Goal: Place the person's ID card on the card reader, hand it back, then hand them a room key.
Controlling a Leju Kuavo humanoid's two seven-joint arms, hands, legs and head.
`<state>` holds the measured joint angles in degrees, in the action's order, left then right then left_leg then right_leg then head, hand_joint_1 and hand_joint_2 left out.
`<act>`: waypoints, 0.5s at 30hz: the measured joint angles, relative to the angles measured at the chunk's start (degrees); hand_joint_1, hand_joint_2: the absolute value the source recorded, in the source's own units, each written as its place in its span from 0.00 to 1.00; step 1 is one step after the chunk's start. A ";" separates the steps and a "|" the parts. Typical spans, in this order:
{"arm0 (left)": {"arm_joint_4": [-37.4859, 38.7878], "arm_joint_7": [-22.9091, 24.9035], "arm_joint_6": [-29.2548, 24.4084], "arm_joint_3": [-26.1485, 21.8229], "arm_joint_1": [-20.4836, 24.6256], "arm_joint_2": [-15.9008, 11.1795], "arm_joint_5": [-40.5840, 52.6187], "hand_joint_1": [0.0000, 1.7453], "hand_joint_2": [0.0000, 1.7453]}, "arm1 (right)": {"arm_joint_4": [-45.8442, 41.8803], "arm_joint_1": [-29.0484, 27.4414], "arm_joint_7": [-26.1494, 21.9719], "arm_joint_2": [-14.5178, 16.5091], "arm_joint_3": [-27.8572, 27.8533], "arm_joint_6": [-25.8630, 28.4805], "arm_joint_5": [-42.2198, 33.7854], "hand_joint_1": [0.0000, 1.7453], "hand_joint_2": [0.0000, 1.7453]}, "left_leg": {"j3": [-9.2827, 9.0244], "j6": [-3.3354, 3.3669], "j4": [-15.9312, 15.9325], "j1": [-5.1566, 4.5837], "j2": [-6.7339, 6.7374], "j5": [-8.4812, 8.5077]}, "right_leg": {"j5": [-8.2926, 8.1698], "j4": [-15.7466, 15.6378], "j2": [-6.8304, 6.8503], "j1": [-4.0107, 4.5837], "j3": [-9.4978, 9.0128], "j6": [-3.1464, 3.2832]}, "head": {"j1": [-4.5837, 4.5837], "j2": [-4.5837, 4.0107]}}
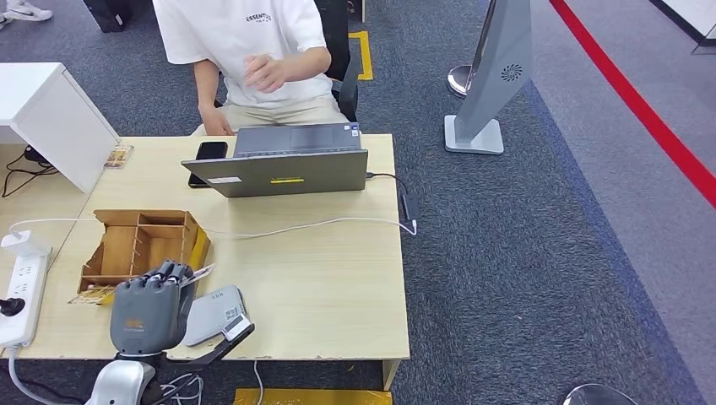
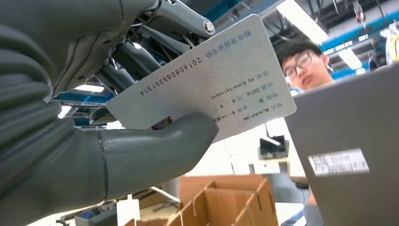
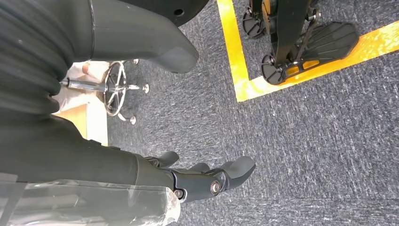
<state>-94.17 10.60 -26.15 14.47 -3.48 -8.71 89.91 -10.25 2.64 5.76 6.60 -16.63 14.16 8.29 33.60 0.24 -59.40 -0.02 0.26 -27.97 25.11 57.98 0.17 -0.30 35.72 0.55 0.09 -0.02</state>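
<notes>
bench [image 1: 329, 278]: light wood top, on dark grey carpet; a red stripe crosses the floor at 2 o'clock.
room: grey stand [image 1: 494, 80] on the carpet at 1 o'clock of the bench; white cabinet [image 1: 51, 118] at 10 o'clock.
on bench: grey laptop [image 1: 283, 164] at the far edge, black phone [image 1: 211, 150] just beside it; white cable runs across the middle; cardboard organiser [image 1: 139, 245] w/ compartments at 9 o'clock; power strip [image 1: 21, 291] at the left edge.
left hand [image 1: 148, 308]: at 7 o'clock, thumb and fingers pinch the ID card [image 2: 207, 82], lifted off the bench.
card reader [image 1: 215, 314]: grey, just beside the left hand, partly covered by it.
right hand [image 3: 207, 179]: hangs over the carpet, holds nothing, fingers a bit apart.
person [image 1: 253, 51]: sits behind the laptop, cut off at the top edge.
hard to see: card print is turned, mostly unreadable.
</notes>
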 joint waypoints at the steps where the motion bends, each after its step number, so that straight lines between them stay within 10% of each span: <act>1: -0.16 -0.12 -1.27 -0.01 0.36 -0.27 -0.01 1.00 1.00 | 0.00 0.00 -0.06 0.00 0.00 -0.21 0.28 0.00 1.00 | 0.00 0.00 0.00 0.00 -0.01 0.00 | 0.00 0.00 0.01 0.00 0.00 0.00 | 0.00 0.00; 9: -0.44 -3.24 -1.74 -2.68 11.02 -1.78 -0.07 1.00 1.00 | -0.01 0.20 -0.12 0.00 0.12 -1.29 3.37 0.00 1.00 | 0.05 -0.10 0.00 0.01 -0.22 0.23 | -0.12 0.00 0.21 0.02 0.01 0.06 | 0.00 0.00; 15: 14.89 2.34 0.11 -3.54 30.94 -7.71 -0.14 1.00 1.00 | -0.02 0.64 0.16 -0.02 1.11 -2.59 6.33 0.00 1.00 | 0.18 -0.32 0.00 0.12 -0.25 0.54 | -0.47 0.04 0.26 0.13 0.16 0.30 | 0.01 0.00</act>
<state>-79.28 12.94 -26.04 10.93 27.46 -16.42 89.78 -10.27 3.28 5.93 6.58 -15.52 11.57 14.63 33.79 -0.08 -59.40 0.10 0.02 -27.43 24.64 58.02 0.43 -0.17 35.88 0.85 0.10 -0.02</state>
